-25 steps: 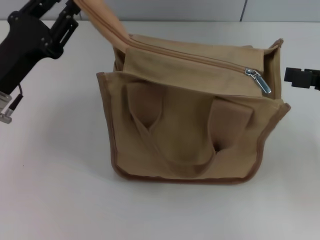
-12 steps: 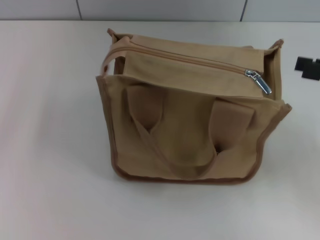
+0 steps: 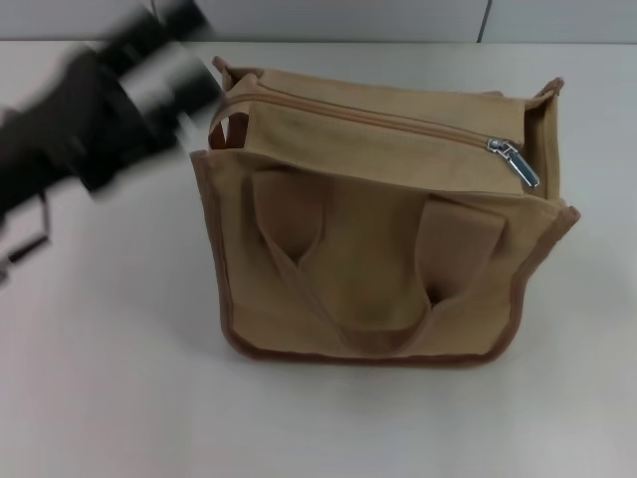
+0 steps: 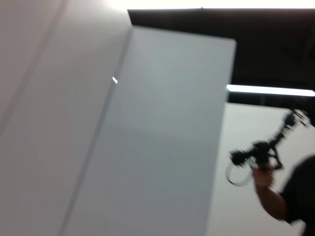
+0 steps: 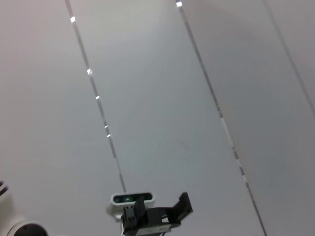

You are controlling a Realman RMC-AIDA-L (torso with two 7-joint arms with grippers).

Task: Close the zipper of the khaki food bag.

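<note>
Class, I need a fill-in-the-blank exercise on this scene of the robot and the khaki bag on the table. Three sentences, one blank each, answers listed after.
1. The zipper's silver slider sits at the ____ end of the khaki food bag, by the robot's own sides.
2. The left arm shows in the head view beside the bag's ____ end.
3. The bag stands on a white ____.

Missing words: right; left; table

A pale tabletop (image 3: 109, 378) meets a grey panelled wall (image 3: 318, 18).
</note>
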